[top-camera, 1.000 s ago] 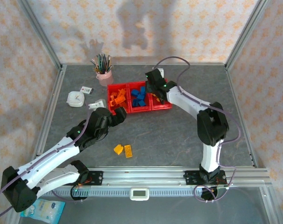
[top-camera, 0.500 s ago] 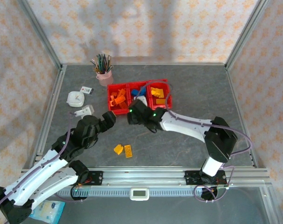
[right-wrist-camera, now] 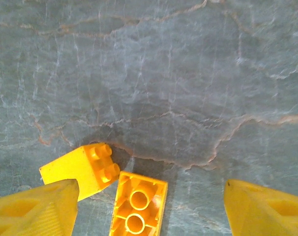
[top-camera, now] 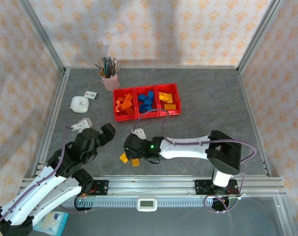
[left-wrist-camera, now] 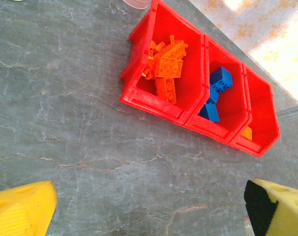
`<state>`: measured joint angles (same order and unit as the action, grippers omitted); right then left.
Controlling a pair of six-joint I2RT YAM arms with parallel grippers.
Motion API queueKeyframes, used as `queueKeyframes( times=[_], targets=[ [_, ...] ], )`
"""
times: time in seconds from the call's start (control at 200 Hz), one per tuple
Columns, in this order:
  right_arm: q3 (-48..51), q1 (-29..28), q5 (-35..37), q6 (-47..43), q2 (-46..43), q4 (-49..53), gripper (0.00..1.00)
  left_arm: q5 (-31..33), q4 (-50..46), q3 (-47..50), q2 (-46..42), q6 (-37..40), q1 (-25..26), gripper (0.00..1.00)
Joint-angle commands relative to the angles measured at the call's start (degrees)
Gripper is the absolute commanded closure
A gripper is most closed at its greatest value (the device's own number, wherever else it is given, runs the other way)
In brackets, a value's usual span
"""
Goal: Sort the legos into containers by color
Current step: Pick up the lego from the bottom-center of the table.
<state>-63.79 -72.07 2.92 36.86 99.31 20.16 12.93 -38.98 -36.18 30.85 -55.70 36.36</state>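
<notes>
The right gripper [right-wrist-camera: 150,201] hung with fingers apart over two yellow legos [right-wrist-camera: 82,169] on the table [right-wrist-camera: 188,73], the left gripper [left-wrist-camera: 149,206] was spread and empty, and the containers [top-camera: 146,116] held the other bricks by colour

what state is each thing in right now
sloped yellow brick, loose on the table, on its side
flat yellow brick, loose on table, upside down
left tool, open, empty, above bare table
right tool, open, empty, above the flat yellow brick
left bin, holds orange bricks
middle bin, holds blue bricks
right bin, holds yellow bricks
cup, upright, full of pens
</notes>
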Motion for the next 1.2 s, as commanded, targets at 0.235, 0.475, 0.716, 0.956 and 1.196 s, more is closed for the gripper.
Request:
queueKeyframes(
  times=[0.235,0.475,0.716,0.956,1.196],
  targets=[
    [2.5,-3.3,-1.5,3.7,3.0,-1.7,0.26,1.6,-2.5,0.8,-0.3,-0.9,-0.3,0.01],
    [1.1,-3.3,-0.8,2.9,6.3,-2.0,0.33,1.5,-1.8,0.8,0.5,-0.6,-0.3,0.01],
    [0.1,-3.3,1.5,2.6,7.5,0.6,0.48,1.7,-1.1,0.7,1.2,-0.2,-0.3,0.01],
    [0.3,-2.8,2.4,3.0,4.7,1.5,0.65,0.5,1.3,0.4,3.0,0.6,-0.3,0.01],
    [3.4,3.1,2.4,0.8,-4.9,1.6,0.67,-0.3,5.0,-0.9,6.7,2.4,-0.3,0.01]
  ],
)
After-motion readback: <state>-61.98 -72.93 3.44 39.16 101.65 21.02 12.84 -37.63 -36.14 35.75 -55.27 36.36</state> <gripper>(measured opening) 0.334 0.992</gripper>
